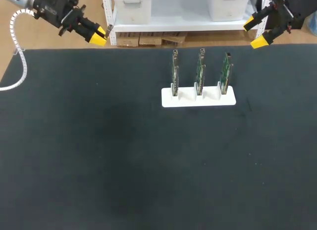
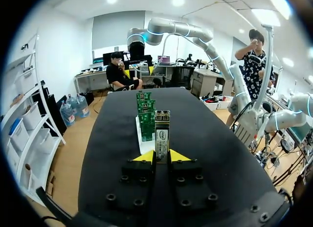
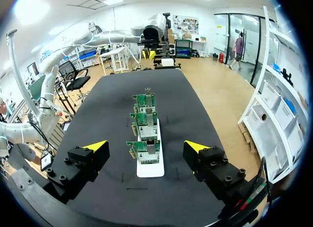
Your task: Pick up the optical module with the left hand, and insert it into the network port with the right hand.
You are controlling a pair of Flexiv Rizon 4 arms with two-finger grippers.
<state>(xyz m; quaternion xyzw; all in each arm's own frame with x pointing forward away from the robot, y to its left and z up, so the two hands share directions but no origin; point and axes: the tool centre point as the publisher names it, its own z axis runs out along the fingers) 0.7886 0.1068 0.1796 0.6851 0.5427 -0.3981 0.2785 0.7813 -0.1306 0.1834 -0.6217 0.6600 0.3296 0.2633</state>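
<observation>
My left gripper (image 2: 162, 156) is shut on the optical module (image 2: 162, 137), a slim metal stick that stands up between its yellow tips. In the head view this gripper (image 1: 98, 35) hangs over the table's far left edge, the module (image 1: 109, 28) poking out past the tips. Three green network cards (image 1: 200, 71) stand upright in a white holder (image 1: 198, 98) right of the table's middle. My right gripper (image 1: 258, 32) hangs wide open over the far right edge; in the right wrist view this gripper (image 3: 145, 147) frames the nearest card (image 3: 145, 151) well ahead of it.
The black table mat (image 1: 124, 155) is bare in front and to the left of the holder. The white holder (image 3: 149, 166) stands lengthwise ahead of the right gripper, and the cards (image 2: 145, 114) stand in a row ahead of the left gripper.
</observation>
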